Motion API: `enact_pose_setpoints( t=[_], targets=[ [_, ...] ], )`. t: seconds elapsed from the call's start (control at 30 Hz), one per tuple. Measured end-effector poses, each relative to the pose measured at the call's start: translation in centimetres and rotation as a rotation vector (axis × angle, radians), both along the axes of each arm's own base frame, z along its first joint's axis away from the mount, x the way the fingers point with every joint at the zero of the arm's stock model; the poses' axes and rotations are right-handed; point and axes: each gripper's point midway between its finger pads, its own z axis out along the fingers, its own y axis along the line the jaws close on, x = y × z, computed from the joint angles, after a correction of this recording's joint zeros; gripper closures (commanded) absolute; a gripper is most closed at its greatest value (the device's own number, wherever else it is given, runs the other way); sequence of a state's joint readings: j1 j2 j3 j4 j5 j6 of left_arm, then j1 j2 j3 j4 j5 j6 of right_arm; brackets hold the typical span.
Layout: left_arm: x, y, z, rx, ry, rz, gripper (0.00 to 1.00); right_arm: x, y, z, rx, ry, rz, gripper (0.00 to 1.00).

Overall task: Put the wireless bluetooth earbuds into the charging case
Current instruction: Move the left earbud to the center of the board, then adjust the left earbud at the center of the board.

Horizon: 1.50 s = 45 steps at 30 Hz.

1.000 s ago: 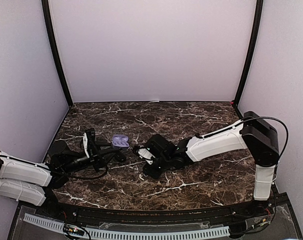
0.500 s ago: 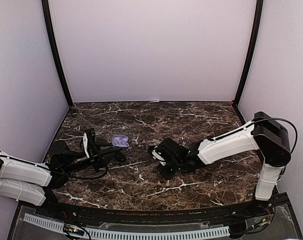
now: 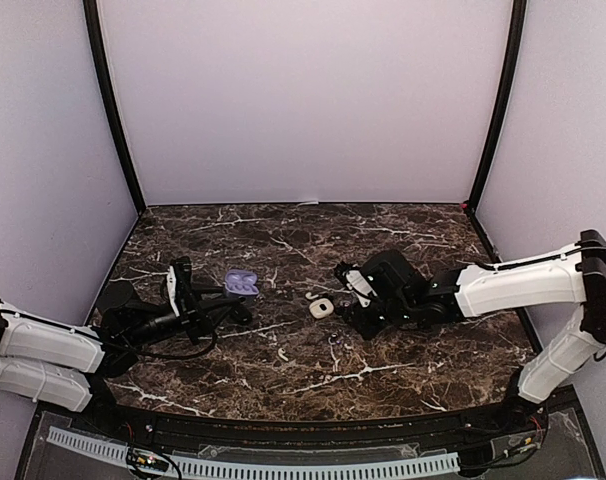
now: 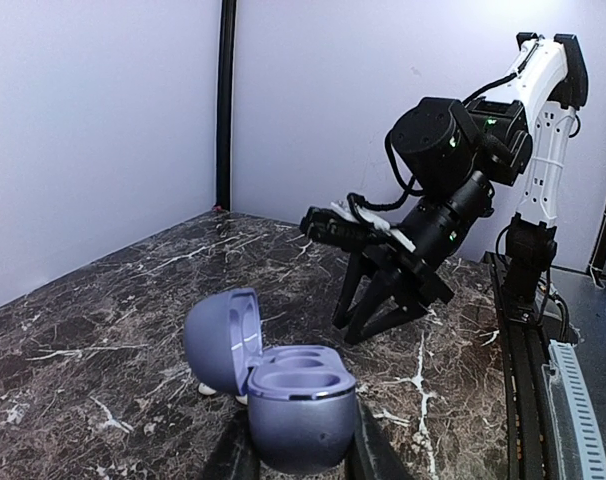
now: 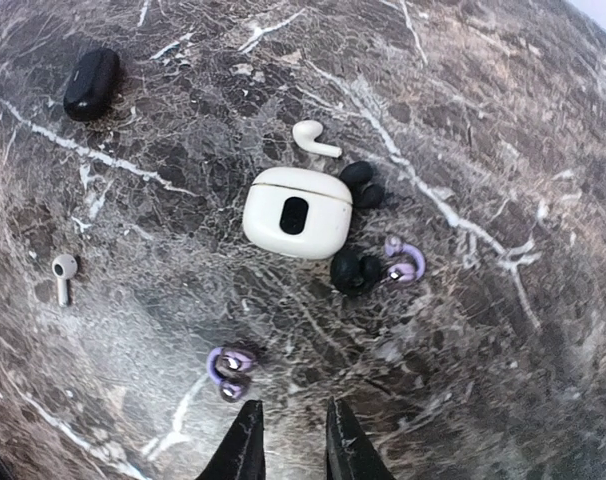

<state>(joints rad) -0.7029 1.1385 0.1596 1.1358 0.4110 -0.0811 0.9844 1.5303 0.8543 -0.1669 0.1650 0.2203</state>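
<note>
Right arm is retracting toward its own side over the last second. The bud cluster it was covering is now showing in the top view. right hand (image 5: 291, 448) is coming away empty: fingers are narrowing but a gap is showing between them with nothing in it. So I'm reading this as no pick yet, and insertion isn't started.

left hand (image 4: 295, 455) is pinching the purple charging case (image 4: 288, 385) at its base, right between its fingers. The lid is hinged open and both sockets are looking empty.

Buds are all lying loose on the table (image 5: 483, 120) ahead of the right hand:
- purple earbud (image 5: 229, 365) is sitting just ahead of the fingertips. It's tiny, rounded and glossy, with a shiny spot on it.
- second purple earbud (image 5: 405, 262) is lying farther ahead, touching a dark earbud (image 5: 351, 270).
- more dark earbuds (image 5: 361, 183) are resting against the closed white case (image 5: 296, 212), which sits mid-cluster.
- white stem earbuds are lying one (image 5: 316, 137) beyond the white case and one (image 5: 63, 272) well off to the side.
- black case (image 5: 91, 83) is sitting farthest out.

Colour is pointing to the nearest purple bud as the likely match for the held case.
</note>
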Motion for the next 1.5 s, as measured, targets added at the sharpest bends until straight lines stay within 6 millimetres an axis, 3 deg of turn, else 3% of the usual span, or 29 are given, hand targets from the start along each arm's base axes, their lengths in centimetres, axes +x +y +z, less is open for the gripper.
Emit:
enact_pose_setpoints(
  t=[0.07,0.4,0.67,0.93,1.1,1.23,1.5],
  targets=[
    [0.0,0.0,0.0,0.001,0.001,0.0,0.91,0.4,-0.5,0.5,0.024,-0.002,-0.027,1.0],
    [0.0,-0.1,-0.2,0.005,0.005,-0.003,0.91,-0.9,-1.3,-3.4,-0.016,0.105,-0.017,1.0],
    [-0.1,-0.2,-0.5,0.01,0.011,-0.014,0.91,-1.7,-0.5,-6.6,-0.031,0.173,0.005,1.0],
    [-0.1,-0.2,-0.5,0.01,0.011,-0.016,0.91,-1.9,2.9,-6.4,-0.009,0.147,0.058,1.0],
    [-0.2,-0.2,-0.6,0.012,0.013,-0.018,0.91,-4.3,5.6,-6.2,0.028,0.174,0.151,1.0],
    [-0.2,-0.2,-0.6,0.013,0.014,-0.019,0.91,-5.9,6.5,-5.7,0.053,0.199,0.199,0.96],
    [-0.3,-0.3,-0.6,0.013,0.013,-0.027,0.9,-3.8,5.9,-0.8,0.154,0.148,0.169,0.79]
  ],
)
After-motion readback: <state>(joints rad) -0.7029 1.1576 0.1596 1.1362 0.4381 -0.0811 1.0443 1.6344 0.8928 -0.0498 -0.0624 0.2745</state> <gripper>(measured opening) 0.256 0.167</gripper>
